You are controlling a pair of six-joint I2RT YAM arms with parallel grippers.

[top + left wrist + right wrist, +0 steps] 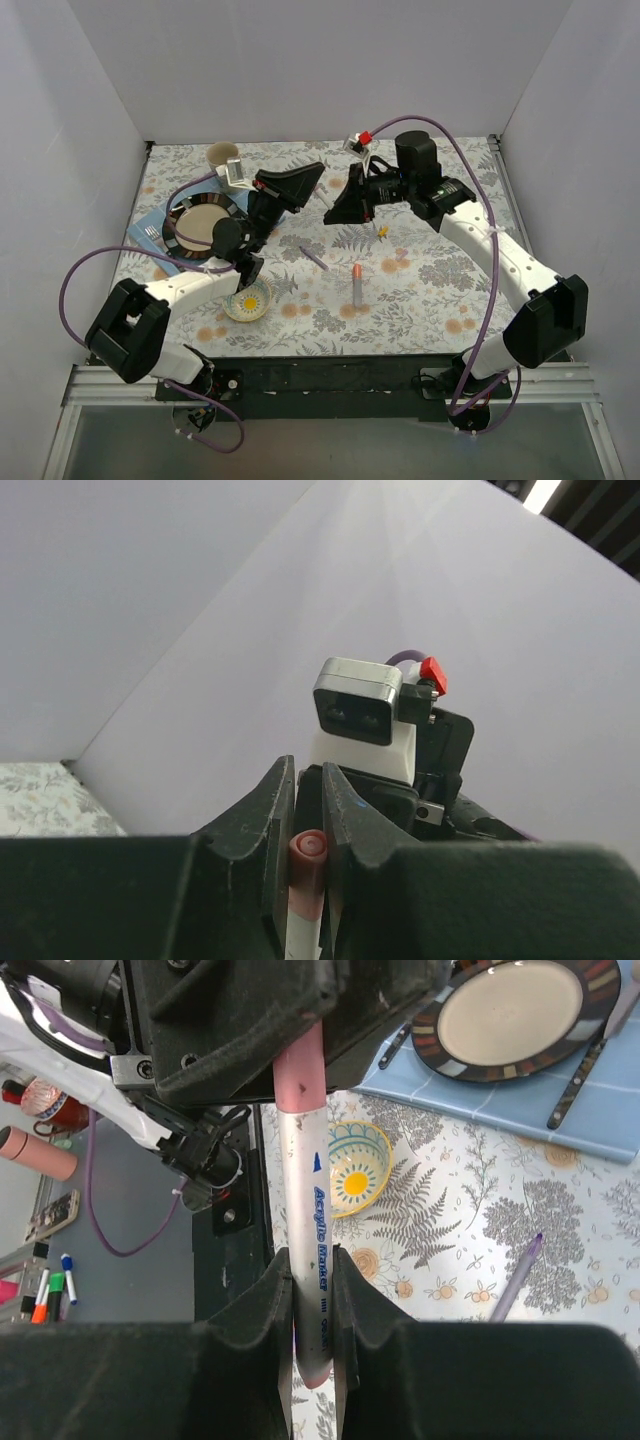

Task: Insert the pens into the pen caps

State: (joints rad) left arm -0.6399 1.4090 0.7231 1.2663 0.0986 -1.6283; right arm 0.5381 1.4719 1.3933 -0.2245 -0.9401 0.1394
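**Right wrist: two tools clamped on one pink marker**

The right tool [312, 1265] is clenched on the white barrel of the pink acrylic marker pen [313, 1190], its fingers pressed to both sides with no gap. The barrel runs straight out to the pink cap [300, 1075], which sits over its end. The cap's far part is buried in the left tool [308, 780]. In the left wrist view that tool is clenched as well, fingers tight on the cap's sides. How far the cap is seated on the pen cannot be told.

Top external shows the two tools meeting in the air over the back-middle of the counter [440, 300], apart from the white walls on three sides. On the counter nearer the bases lie a purple pen [315, 257] and an orange-tipped pen [357, 285], apart from each other. A small yellow cap [383, 232] lies near the right tool. A yellow bowl [248, 300] sits by the near edge beside the left arm, and a striped plate [200, 215] lies toward the left edge. Bare flowered counter shows to the right of the pens.
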